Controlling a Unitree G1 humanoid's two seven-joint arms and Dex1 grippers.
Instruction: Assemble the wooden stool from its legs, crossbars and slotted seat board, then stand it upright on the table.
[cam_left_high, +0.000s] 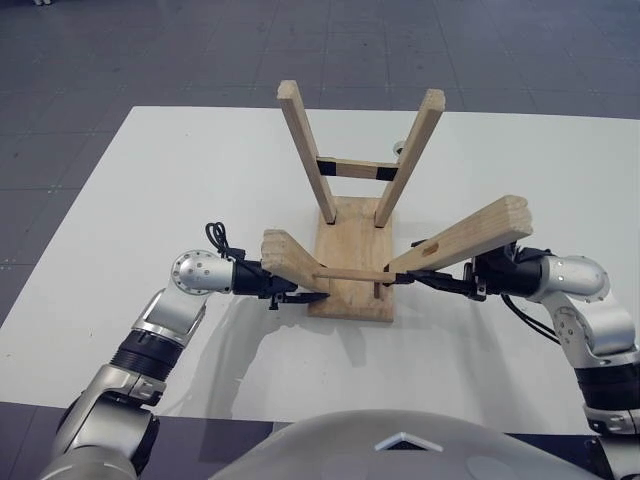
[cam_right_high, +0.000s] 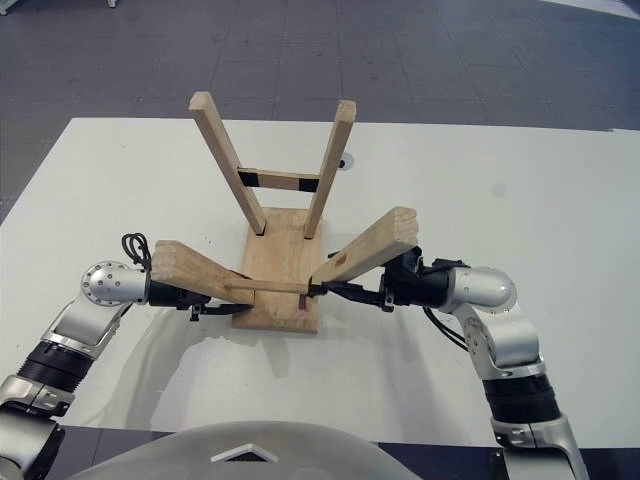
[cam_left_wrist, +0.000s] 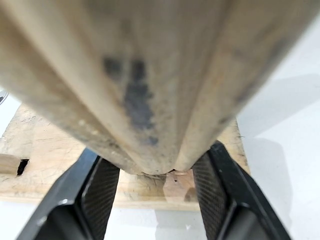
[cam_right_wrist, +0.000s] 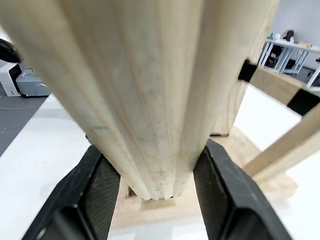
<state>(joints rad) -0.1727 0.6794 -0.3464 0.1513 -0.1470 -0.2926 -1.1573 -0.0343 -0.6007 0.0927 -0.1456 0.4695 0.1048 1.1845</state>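
Observation:
The slotted seat board (cam_left_high: 350, 262) lies flat on the white table (cam_left_high: 130, 220). Two wooden legs (cam_left_high: 306, 150) stand in its far slots, joined by a crossbar (cam_left_high: 356, 169) with black ends. At the near edge, my left gripper (cam_left_high: 300, 297) is shut on the left near leg (cam_left_high: 292, 262), which leans outward to the left. My right gripper (cam_left_high: 425, 280) is shut on the right near leg (cam_left_high: 465, 235), which leans outward to the right. A thin crossbar (cam_left_high: 350, 274) spans between these two legs. In the wrist views the black fingers (cam_left_wrist: 97, 192) (cam_right_wrist: 100, 192) clamp each leg's lower end.
A small round metal part (cam_left_high: 400, 150) lies on the table behind the far right leg. Open tabletop extends to both sides and toward the front edge. Grey floor lies beyond the far edge.

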